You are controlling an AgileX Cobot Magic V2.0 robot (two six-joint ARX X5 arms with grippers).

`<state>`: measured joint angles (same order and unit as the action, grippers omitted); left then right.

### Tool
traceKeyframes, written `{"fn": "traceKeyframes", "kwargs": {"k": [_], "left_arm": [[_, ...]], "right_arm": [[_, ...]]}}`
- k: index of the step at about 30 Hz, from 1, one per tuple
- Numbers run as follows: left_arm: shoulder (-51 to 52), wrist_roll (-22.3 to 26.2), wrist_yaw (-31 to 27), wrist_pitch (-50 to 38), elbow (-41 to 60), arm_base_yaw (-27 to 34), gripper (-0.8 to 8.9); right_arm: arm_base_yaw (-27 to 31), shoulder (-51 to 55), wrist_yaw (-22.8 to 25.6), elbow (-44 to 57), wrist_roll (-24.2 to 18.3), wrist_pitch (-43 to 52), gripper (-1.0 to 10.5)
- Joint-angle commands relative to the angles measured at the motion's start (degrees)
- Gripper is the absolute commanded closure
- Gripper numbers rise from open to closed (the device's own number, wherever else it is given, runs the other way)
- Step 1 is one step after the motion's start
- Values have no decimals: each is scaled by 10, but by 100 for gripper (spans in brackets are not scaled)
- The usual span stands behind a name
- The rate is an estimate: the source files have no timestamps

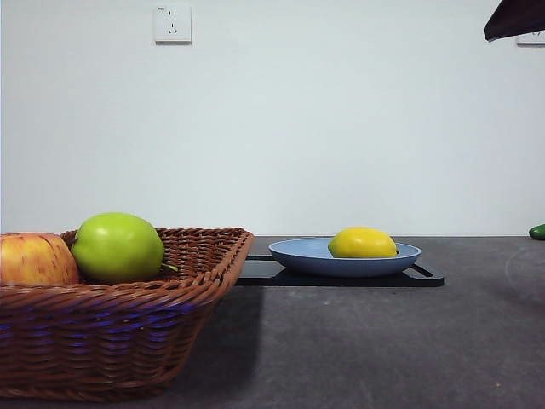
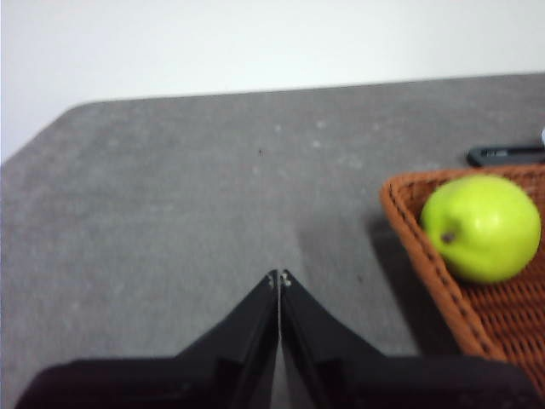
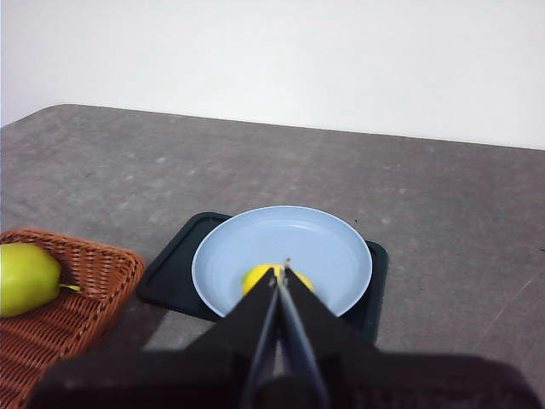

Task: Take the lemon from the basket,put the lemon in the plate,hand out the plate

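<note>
The lemon [image 1: 363, 243] sat in the light blue plate [image 1: 294, 252], which rested on the flat black tray [image 1: 426, 278] on the dark counter [image 1: 383, 341]. Beside it, the wicker basket [image 1: 119, 332] held the green apple [image 1: 117, 247] and a red-yellow apple [image 1: 34, 259]. The right hand [image 3: 281, 271] hung high to the right of the lemon, jaws pressed together and empty. The left hand [image 2: 279, 278] hovered over bare counter near the basket, closed on nothing.
</note>
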<state>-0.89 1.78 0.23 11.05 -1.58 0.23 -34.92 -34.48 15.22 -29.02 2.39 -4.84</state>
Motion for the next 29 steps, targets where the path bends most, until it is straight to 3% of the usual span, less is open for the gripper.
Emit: {"fn": "traceKeyframes", "kwargs": {"k": [1,29], "left_arm": [[1,-7,2,17,2,2,805],[8,-7,0,10,2,2,805]], "right_arm": [[-3,-2,2,-5,7,5,943],[-3,-2,2,-5,7,5,943]]}}
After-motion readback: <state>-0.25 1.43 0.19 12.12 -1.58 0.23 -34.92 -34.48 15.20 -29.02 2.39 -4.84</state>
